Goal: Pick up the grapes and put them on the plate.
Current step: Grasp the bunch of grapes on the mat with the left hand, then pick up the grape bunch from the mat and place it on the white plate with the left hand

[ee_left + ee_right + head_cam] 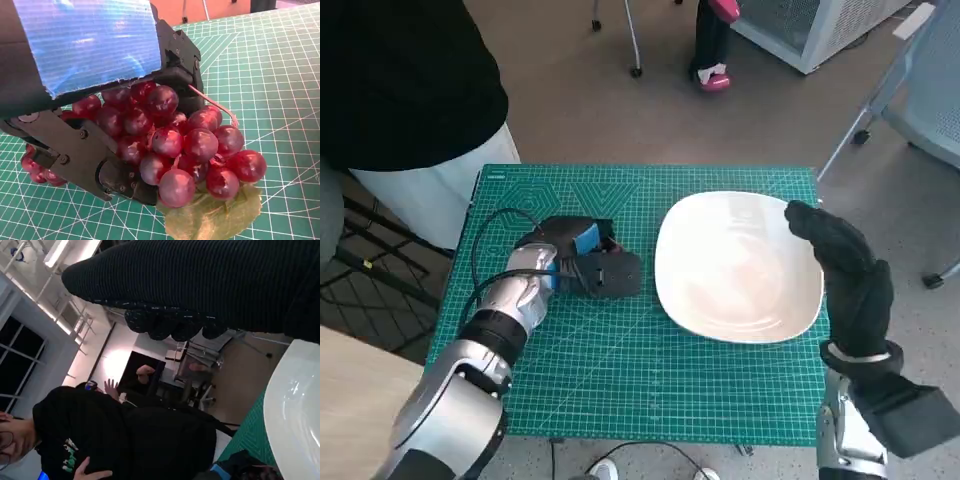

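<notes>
My left hand (588, 262) lies low on the green cutting mat (620, 370), left of centre, its black fingers (95, 165) wrapped around a bunch of red grapes (180, 145); the left wrist view shows the berries bulging out between hand and mat, with a pale green leaf (215, 220) under the bunch's outer end. In the head view I cannot see the grapes, since the hand covers them. Black cables (490, 235) loop from the forearm over the mat's left side. The white plate (735, 265) sits just right of that hand, apart from it. My right hand (845, 275), gloved, stands upright at the plate's right rim, holding nothing, fingers loosely extended. A person in black (400, 70) stands at the mat's far left corner; a chair base (620, 30) stands beyond the table.
</notes>
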`<move>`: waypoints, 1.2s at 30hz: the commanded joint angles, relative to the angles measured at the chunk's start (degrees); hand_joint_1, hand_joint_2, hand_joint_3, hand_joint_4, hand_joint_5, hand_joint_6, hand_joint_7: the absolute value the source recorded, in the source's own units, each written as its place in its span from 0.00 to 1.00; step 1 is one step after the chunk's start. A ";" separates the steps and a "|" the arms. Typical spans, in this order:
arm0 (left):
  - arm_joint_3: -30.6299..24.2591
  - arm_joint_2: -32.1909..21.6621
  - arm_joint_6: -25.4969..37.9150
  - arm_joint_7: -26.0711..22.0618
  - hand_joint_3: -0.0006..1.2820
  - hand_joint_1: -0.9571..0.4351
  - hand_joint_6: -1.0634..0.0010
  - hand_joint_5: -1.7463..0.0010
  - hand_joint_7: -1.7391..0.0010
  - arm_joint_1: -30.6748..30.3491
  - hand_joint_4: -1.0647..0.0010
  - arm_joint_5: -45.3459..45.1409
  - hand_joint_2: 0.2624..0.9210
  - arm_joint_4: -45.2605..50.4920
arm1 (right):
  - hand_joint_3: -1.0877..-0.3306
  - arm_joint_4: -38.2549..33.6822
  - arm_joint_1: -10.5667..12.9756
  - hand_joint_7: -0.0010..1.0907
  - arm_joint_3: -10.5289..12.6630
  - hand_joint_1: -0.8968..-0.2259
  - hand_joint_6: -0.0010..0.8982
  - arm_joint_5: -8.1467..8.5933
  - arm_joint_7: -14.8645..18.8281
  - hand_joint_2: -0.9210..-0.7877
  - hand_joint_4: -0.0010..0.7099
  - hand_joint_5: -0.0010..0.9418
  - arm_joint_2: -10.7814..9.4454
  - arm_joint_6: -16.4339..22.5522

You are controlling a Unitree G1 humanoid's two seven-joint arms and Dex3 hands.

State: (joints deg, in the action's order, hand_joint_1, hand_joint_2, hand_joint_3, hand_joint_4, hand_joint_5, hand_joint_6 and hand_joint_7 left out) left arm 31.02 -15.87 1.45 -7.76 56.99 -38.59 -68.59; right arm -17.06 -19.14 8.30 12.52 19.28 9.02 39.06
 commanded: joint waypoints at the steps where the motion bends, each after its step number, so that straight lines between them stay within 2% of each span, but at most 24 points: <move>1: 0.26 -0.09 -0.12 -0.80 0.14 0.69 0.50 0.19 0.33 -3.01 0.49 0.18 1.00 -1.02 | 0.29 -0.91 0.60 0.32 -0.11 0.42 0.13 -0.06 0.25 0.00 0.54 0.01 0.36 -0.63; 9: 0.14 -0.15 -0.33 -0.57 0.13 0.69 0.51 0.22 0.33 -3.01 0.44 0.51 1.00 -1.23 | 0.29 -0.56 0.86 0.32 -0.12 0.42 0.13 -0.16 0.13 0.00 0.54 0.01 0.35 -0.61; 36: -0.09 -1.35 -0.71 -1.27 0.11 0.69 0.50 0.24 0.34 -1.75 0.41 0.65 1.00 1.13 | 0.29 -0.89 0.34 0.32 -0.32 0.42 0.13 -0.10 0.05 0.00 0.55 0.01 0.09 -0.98</move>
State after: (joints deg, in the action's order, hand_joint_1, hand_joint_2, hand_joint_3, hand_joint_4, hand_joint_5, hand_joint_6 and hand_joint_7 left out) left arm 30.90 -16.46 0.54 -7.82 56.90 -38.03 -68.13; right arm -17.27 -19.28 8.21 12.52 19.28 8.98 39.02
